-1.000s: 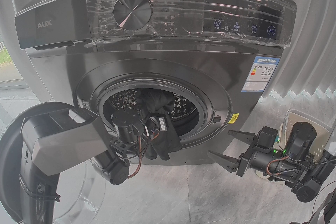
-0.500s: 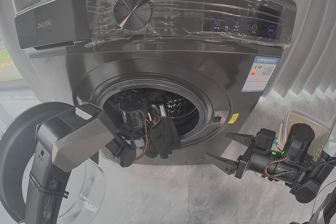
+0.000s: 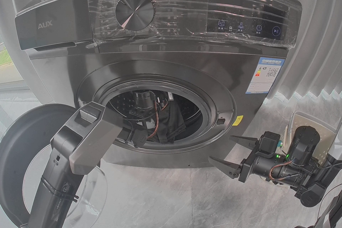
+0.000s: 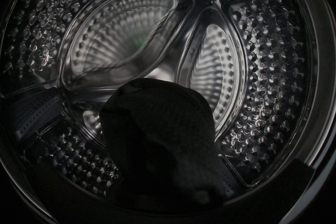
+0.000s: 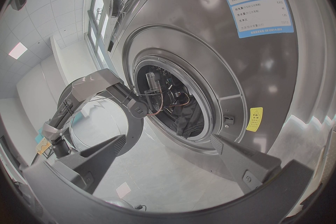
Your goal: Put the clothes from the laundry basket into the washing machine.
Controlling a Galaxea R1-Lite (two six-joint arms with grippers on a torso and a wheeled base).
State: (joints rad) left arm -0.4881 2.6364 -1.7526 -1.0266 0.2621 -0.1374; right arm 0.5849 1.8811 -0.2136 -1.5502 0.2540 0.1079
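Closest in, low over the grey floor [image 3: 178, 196], the right end effector [image 3: 222, 148] hovers with its two pointed fingers [image 3: 245, 139] spread wide and nothing between them. It sits just in front of the white laundry basket [image 3: 329, 143] at the robot's right, well apart from the washing machine [image 3: 178, 57]. On the other side the round door [image 3: 21, 154] stands swung open, and the left arm [image 3: 89, 136] reaches past it into the porthole. The left end effector [image 3: 164, 105] is inside the opening with a dark garment [image 3: 171, 122] right against it — it is gripping the cloth. The garment hangs in the mouth of the opening, its lower edge down at the bottom rim. From the left wrist it shows as a black mound [image 4: 157, 137], and behind it lies the dimpled steel drum [image 4: 273, 60].
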